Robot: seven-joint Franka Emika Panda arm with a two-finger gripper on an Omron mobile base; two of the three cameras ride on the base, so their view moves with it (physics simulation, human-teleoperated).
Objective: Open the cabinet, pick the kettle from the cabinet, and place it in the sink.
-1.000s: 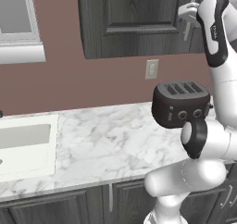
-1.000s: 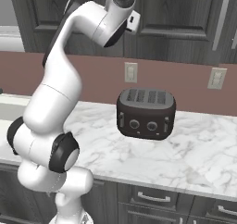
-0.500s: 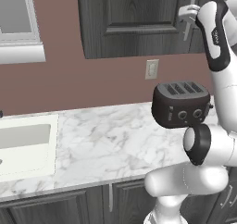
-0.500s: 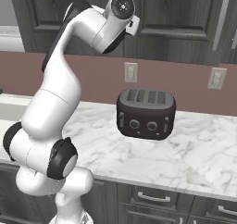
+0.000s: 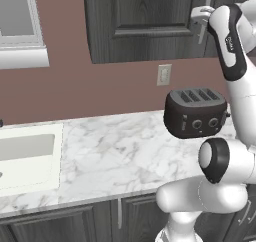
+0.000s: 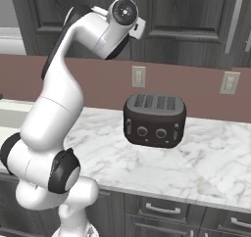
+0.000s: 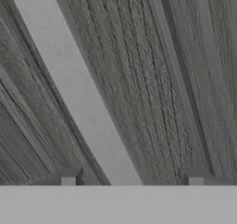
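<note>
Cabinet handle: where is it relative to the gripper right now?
In the hand view the silver cabinet handle runs diagonally between the two fingertips of the gripper, against the closed cabinet door.

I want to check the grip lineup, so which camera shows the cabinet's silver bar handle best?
The hand view: the handle runs slantwise between the claw tips, against the cabinet door. The left base view shows just a sliver behind the hand; in the right base view the arm covers it.
</note>
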